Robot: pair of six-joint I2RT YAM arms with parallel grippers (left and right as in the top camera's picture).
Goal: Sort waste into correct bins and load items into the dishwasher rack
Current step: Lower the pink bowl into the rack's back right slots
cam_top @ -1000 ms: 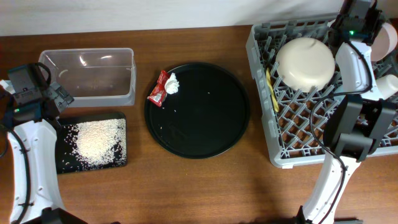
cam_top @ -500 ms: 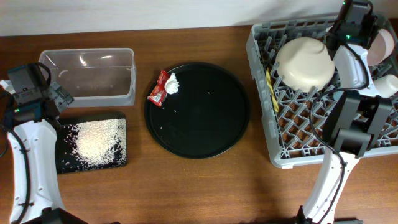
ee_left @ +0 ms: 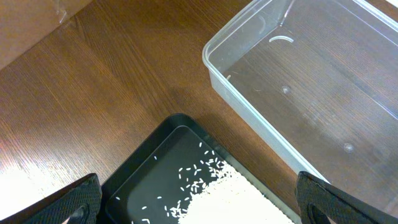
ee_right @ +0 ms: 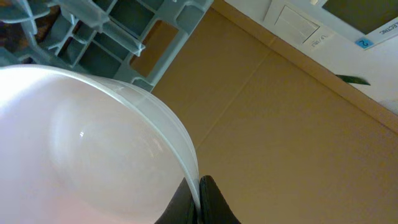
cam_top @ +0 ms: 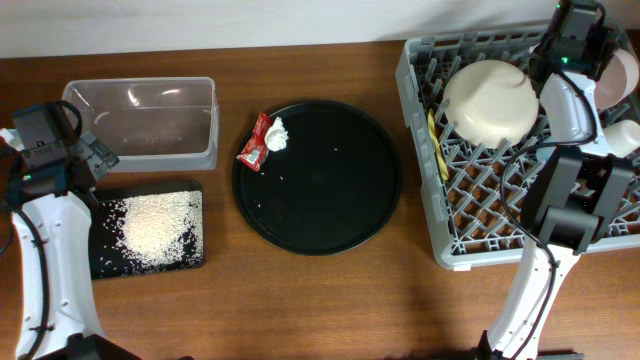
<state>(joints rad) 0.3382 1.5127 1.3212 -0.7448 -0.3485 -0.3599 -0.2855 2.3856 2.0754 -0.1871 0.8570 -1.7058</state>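
The right gripper [ee_right: 199,200] is pinching the rim of the small pink bowl [ee_right: 81,143], its jaws closed tight on the thin edge. The bowl's white inside is facing the wrist camera. Seen from overhead, this bowl is sitting tilted at the far right corner of the dishwasher rack [cam_top: 470,240], partly hidden by the arm.

The cream bowl [cam_top: 490,100] is lying mouth down in the rack's far left part. The yellow utensil [cam_top: 437,147] is lying just beside it, its long axis running far to near along the rack's left wall.

The left gripper [ee_left: 198,208] is hovering with its jaws spread wide and holding nothing, above the far left corner of the shallow black tray [ee_left: 140,180]. Rice [cam_top: 155,225] is lying heaped in that tray. The clear tub [cam_top: 140,122] is sitting just beyond it, near the table's [cam_top: 330,300] far left corner, long axis left to right.

On the far left rim of the round black tray [cam_top: 330,190], the red wrapper [cam_top: 254,147] is lying with its long axis running far to near, slanting slightly left. The tissue scrap [cam_top: 277,134] is touching its right side.
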